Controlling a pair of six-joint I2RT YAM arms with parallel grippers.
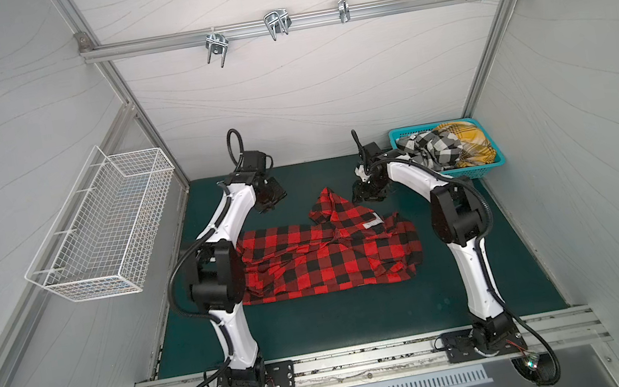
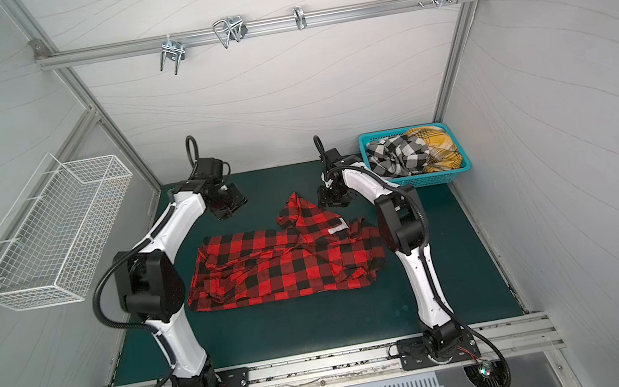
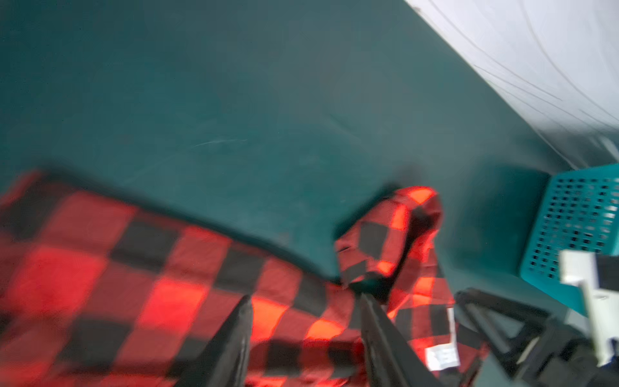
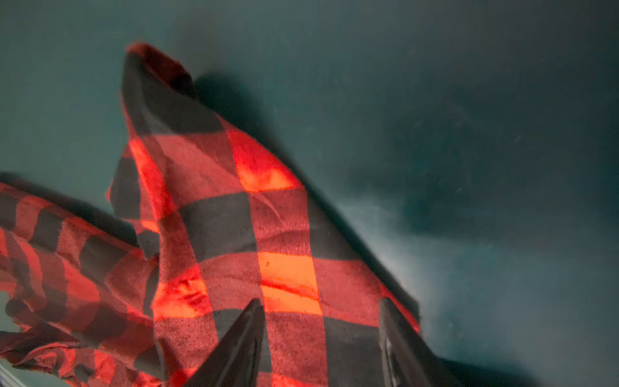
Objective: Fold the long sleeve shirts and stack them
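Hanging on the left wall is a white wire basket (image 1: 102,223) of thin rectangular mesh. The left gripper (image 1: 271,198) hovers over the far left part of the dark green worktop (image 1: 319,319). Its dark tapered fingers (image 3: 234,335) are spread apart with nothing between them. The red shirt (image 1: 330,258) lies mid-worktop. It is soft woven cloth in large red and black squares, spread wide and rumpled. One sleeve (image 1: 328,204) bends up toward the far edge, and a small white label (image 1: 371,223) shows near the collar. The right gripper (image 1: 371,193) sits just beside that sleeve's tip, likewise released and empty. In the far right corner, a perforated teal plastic basket (image 1: 481,172) holds the crumpled black-and-white shirt (image 1: 431,150) and the yellow shirt (image 1: 470,146).
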